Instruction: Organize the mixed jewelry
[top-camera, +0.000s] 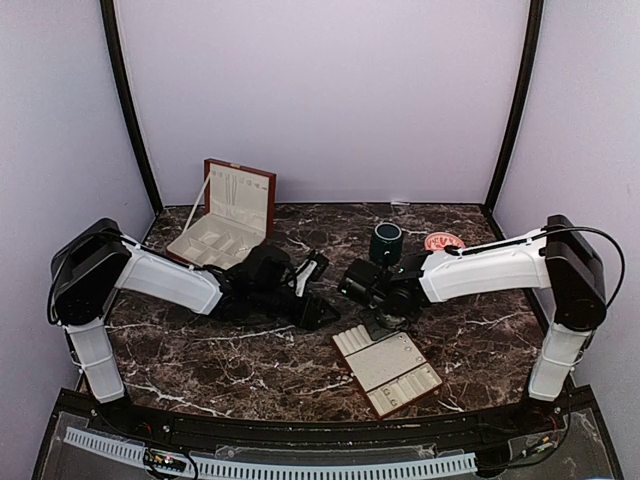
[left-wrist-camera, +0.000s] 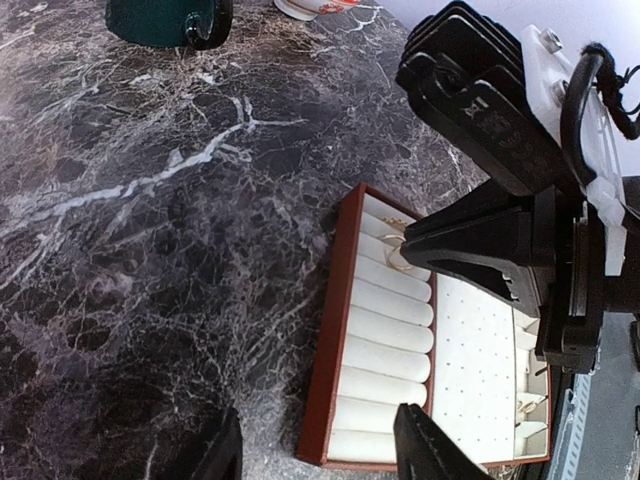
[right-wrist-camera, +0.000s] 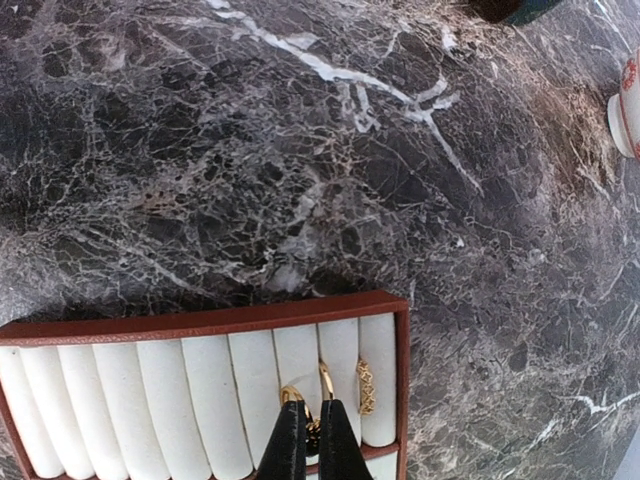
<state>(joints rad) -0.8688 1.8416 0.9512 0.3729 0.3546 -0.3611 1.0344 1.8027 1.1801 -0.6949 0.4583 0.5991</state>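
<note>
The flat cream-padded tray (top-camera: 344, 344) lies at the front centre of the marble table. Of the mixed jewelry, three gold rings show at the right end of its ring rolls: a plain one (right-wrist-camera: 325, 378), a patterned one (right-wrist-camera: 365, 386) and one (right-wrist-camera: 291, 393) pinched between my right gripper's tips. My right gripper (right-wrist-camera: 311, 408) points down onto the rolls, shut on that ring; it also shows as the right gripper (left-wrist-camera: 408, 236) over the rings (left-wrist-camera: 396, 252). My left gripper (left-wrist-camera: 325, 450) is open, with nothing between its fingers (left-wrist-camera: 430, 448).
An open red-brown wooden box (top-camera: 238, 189) with cream lining stands at the back left. A dark green mug (top-camera: 386, 242) and a red-and-white dish (top-camera: 444, 243) sit behind the right arm. More small pieces lie in the tray's front compartments.
</note>
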